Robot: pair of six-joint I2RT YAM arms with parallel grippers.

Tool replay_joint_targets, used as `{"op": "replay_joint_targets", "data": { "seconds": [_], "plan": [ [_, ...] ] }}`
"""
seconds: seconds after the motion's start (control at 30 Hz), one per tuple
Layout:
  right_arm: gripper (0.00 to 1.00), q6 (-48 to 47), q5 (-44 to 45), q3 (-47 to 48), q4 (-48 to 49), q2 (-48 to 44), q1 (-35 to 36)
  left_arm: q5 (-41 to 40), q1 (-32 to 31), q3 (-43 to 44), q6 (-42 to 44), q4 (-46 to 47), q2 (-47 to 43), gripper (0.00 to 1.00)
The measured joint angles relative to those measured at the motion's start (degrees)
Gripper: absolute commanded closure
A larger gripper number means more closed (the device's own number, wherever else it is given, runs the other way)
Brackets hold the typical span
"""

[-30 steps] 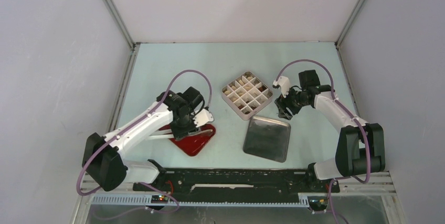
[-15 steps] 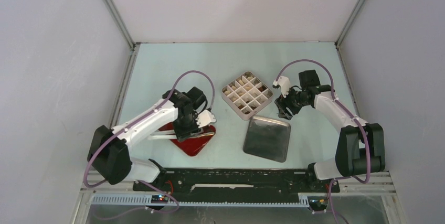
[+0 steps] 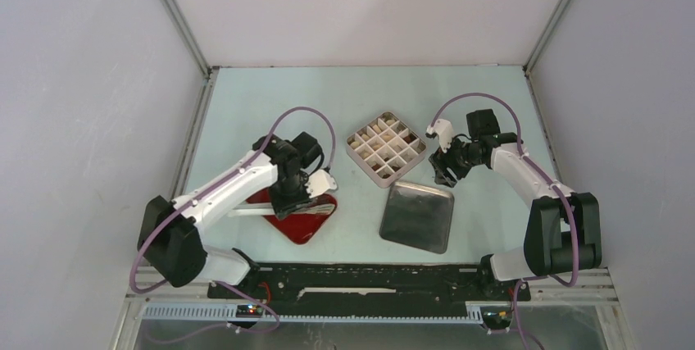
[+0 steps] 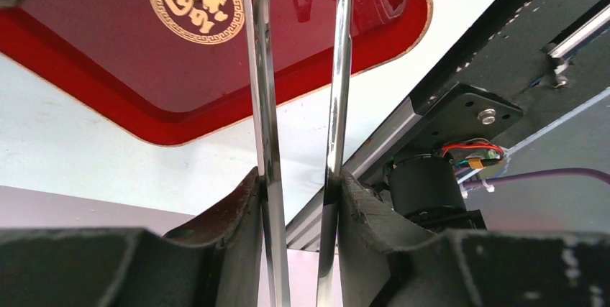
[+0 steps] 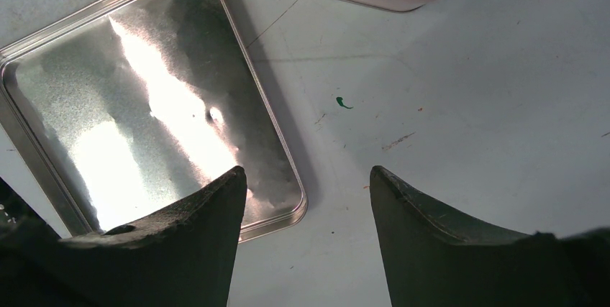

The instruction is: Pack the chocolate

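While the left claw (image 4: 298, 192) clamps the tongs (image 4: 262, 70) over the red tray (image 4: 180, 116), chocolate (image 3: 382, 168) shows as a piece in the tray and as faint small bits in the box (image 3: 385, 149). The right claw (image 5: 306, 177) hangs spread above the worktop (image 5: 467, 106), beside the lid (image 5: 108, 106).

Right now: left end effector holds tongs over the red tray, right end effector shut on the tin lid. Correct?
No. Right wrist view: the right end effector is open and empty beside the tin lid. The left end effector does hold tongs over the red tray.
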Motion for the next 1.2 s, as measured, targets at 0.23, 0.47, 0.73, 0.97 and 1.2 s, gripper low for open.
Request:
{"op": "replay_joint_targets", "data": {
  "seconds": [0.23, 0.47, 0.73, 0.97, 1.2],
  "plan": [
    [0.34, 0.0, 0.02, 0.0, -0.02, 0.0, 0.0, 2.64, 0.0, 9.53, -0.04, -2.89, -0.68, 0.8],
    [0.34, 0.02, 0.17, 0.0, 0.0, 0.0, -0.04, 6.34, -1.42, 21.27, -0.85, 0.17, 5.51, 0.78],
    [0.34, 0.04, 0.44, 0.0, 0.02, 0.0, -1.22, 6.88, -6.29, 33.99, -3.78, 7.54, 20.46, 0.78],
    [0.34, 0.04, 1.38, 0.0, 0.07, 0.0, -1.68, 8.09, -6.64, 45.59, -6.99, 11.58, 31.82, 0.76],
    [0.34, 0.07, 2.16, 0.0, 0.09, 0.0, -2.14, 9.16, -7.26, 51.69, -8.74, 11.93, 39.06, 0.75]
  ]
}}
